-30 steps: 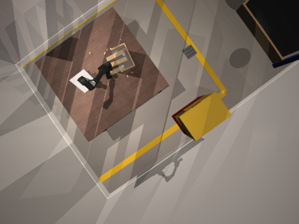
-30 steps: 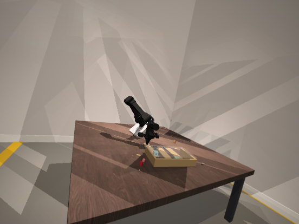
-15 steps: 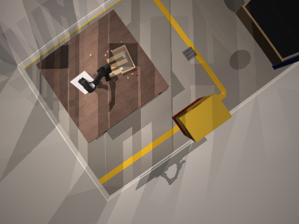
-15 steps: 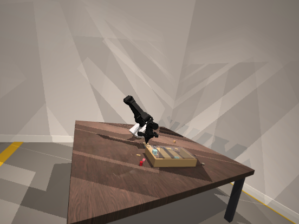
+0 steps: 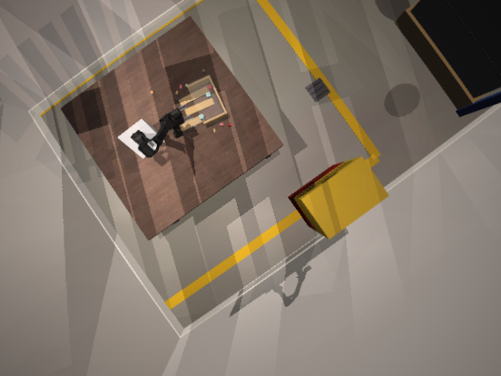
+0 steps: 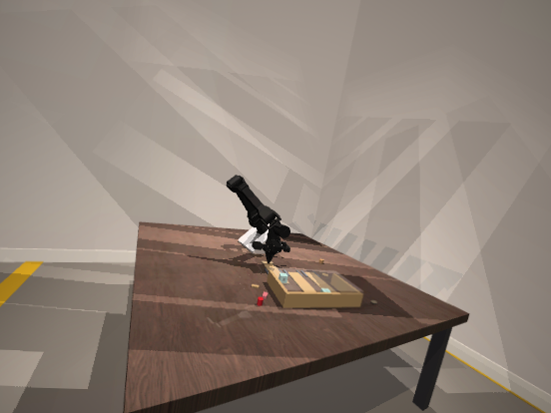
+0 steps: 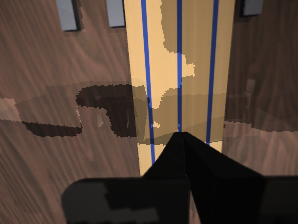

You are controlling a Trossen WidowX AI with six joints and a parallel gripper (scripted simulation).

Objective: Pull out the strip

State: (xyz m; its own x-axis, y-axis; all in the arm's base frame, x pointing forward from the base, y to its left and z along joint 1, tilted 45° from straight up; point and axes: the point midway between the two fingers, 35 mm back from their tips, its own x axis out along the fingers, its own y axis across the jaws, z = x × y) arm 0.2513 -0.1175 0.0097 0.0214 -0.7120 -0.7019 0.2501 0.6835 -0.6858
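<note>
We keep our gripper (image 7: 183,137) fully clenched, with its tips pressed down on the tan strip with blue lines (image 7: 170,60), and nothing sits between the fingers. This strip sticks out of the wooden tray (image 6: 319,299) onto the table (image 6: 200,339). Two light-blue cubes (image 6: 283,275) lie in the tray; we cannot tell which one has the label.

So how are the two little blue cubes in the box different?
One light blue cube sits near the box's end closest to the robot's hand; the other cube lies farther along. The near one looks taller in the exterior view. Both share that pale blue colour and rest inside the tan box.
</note>
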